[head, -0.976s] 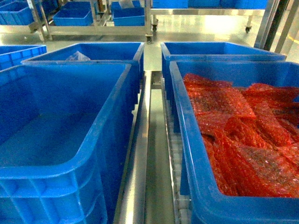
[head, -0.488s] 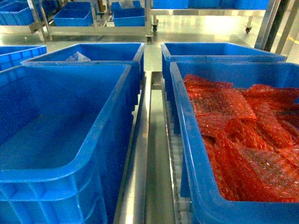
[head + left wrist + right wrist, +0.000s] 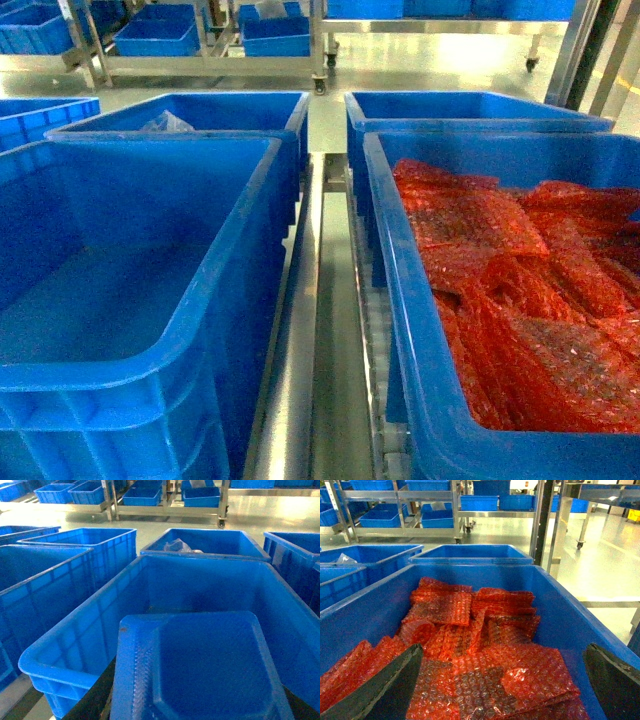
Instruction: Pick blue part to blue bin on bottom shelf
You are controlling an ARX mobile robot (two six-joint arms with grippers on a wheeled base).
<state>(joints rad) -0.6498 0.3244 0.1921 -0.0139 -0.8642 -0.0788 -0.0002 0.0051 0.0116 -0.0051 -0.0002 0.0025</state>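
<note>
The blue part [image 3: 205,665], a flat blue plastic tray with a raised rim, fills the bottom of the left wrist view. My left gripper [image 3: 197,705] is shut on it, with a dark finger [image 3: 92,697] showing at its left edge. It hangs over the near rim of an empty blue bin [image 3: 200,582], the large left bin [image 3: 130,290] in the head view. That bin stands on the bottom shelf [image 3: 300,330] with its steel rails. My right gripper [image 3: 502,680] is open above red bubble-wrap bags [image 3: 470,630]. Neither gripper shows in the head view.
A blue bin [image 3: 400,300] of red bubble-wrap bags [image 3: 520,280] stands on the right, across a white roller track [image 3: 376,330]. More blue bins [image 3: 200,115] stand behind and to the left [image 3: 35,585]. Steel racks with bins [image 3: 210,40] line the far floor.
</note>
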